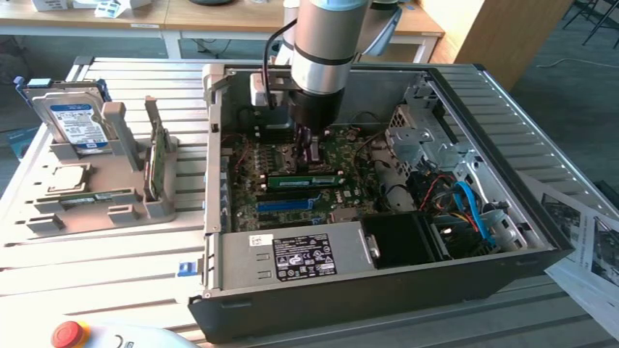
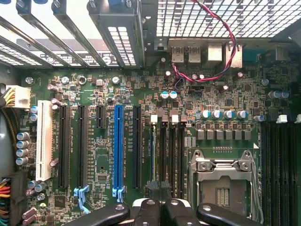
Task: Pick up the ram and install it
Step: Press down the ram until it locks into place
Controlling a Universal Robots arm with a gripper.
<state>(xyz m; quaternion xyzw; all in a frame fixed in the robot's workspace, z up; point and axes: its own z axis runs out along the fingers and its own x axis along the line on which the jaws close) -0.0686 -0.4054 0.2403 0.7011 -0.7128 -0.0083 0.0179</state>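
The ram [image 1: 304, 180], a long narrow green stick with a pale label, stands on edge in the motherboard [image 1: 280, 156] inside the open computer case [image 1: 387, 290], just behind the long blue slot [image 1: 290, 204]. My gripper [image 1: 309, 154] hangs low over the board a little beyond the ram and apart from it. In the wrist view my gripper [image 2: 160, 209] is shut, its dark fingers [image 2: 148, 209] pressed together with nothing visible between them. Right ahead of them run narrow black slots [image 2: 169, 155], between the blue slot [image 2: 117, 146] and the processor socket [image 2: 223, 181].
A power supply [image 1: 295, 257] fills the case's near side, with a drive cage [image 1: 421, 134] and blue cables [image 1: 474, 210] at the exterior view's right. Left of the case, a grey holder [image 1: 106, 196] carries a hard drive [image 1: 77, 119] and a broader green card [image 1: 155, 163]. A red button [image 1: 69, 333] sits near the front.
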